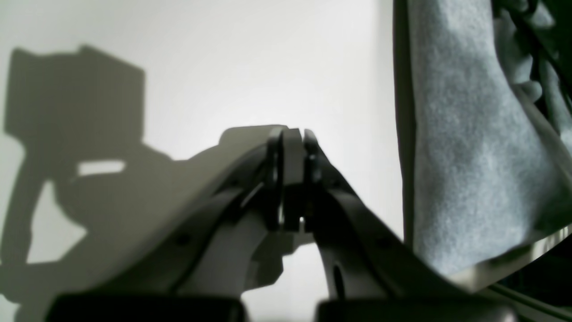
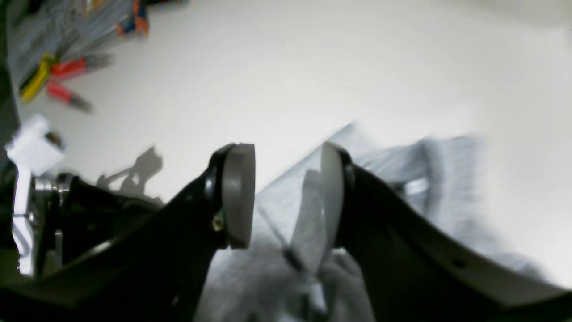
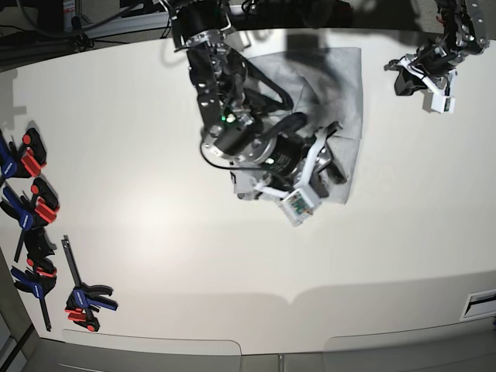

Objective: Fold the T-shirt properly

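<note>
A: Where does the light heather-grey cotton T-shirt lie?

B: Folded into a rough rectangle on the white table, toward its far edge, partly under the right arm. The wrist view of that arm shows rumpled grey cloth directly below the pads.

A: Right gripper?

B: Over the near part of the shirt. Its jaws stand apart; the two round grey pads have a clear gap between them and nothing in it. Cloth lies beneath, not pinched.

A: Left gripper?

B: Off to the shirt's side, near the table's far corner, well apart from the other arm. In its own camera the black fingers are pressed together with nothing between them. A grey fabric edge hangs at that view's right, not touching the fingers.

A: Anything else?

B: Red, blue and black spring clamps in a row along the table's other side, far from the shirt.
</note>
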Robot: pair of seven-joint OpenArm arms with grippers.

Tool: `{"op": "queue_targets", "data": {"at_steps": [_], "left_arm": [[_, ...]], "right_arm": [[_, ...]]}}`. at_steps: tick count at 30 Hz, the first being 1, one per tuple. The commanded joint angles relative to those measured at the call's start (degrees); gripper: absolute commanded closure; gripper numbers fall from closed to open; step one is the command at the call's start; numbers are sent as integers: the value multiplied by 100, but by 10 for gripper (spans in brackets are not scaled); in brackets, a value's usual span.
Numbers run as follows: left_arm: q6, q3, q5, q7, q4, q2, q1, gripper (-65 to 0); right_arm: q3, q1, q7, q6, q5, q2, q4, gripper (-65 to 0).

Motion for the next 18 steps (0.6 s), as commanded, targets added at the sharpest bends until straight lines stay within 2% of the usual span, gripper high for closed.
{"op": "queue_targets", "data": {"at_steps": [1,3,6,8,11,13,18], "left_arm": [[-2,-26,-48,-22,76,-70,20,0],[-2,-26,-48,-22,76,-70,20,-16],[-2,-26,-26,-22,76,-70,20,-156],[-2,-26,-28,-22,76,-70,20,-209],[-2,-26,-28,-22,76,-70,20,-209],[-4,-26,-28,-24,76,-70,20,-209],[-4,-26,-28,-22,76,-70,20,-209]], "right_arm": [[90,7,136,22,90,-55,328,-227],[299,-238,136,22,94,-55,693,-226],[520,-728,55,22,94,-55,960,-227],[590,-1060,2,28,92,-55,986,-227],[608,-1456,17,31,-111,-55,984,-228],[610,-1628,42,28,-238,-55,979,-255],[610,-1788,258,20,-535,-55,973,-270]]}}
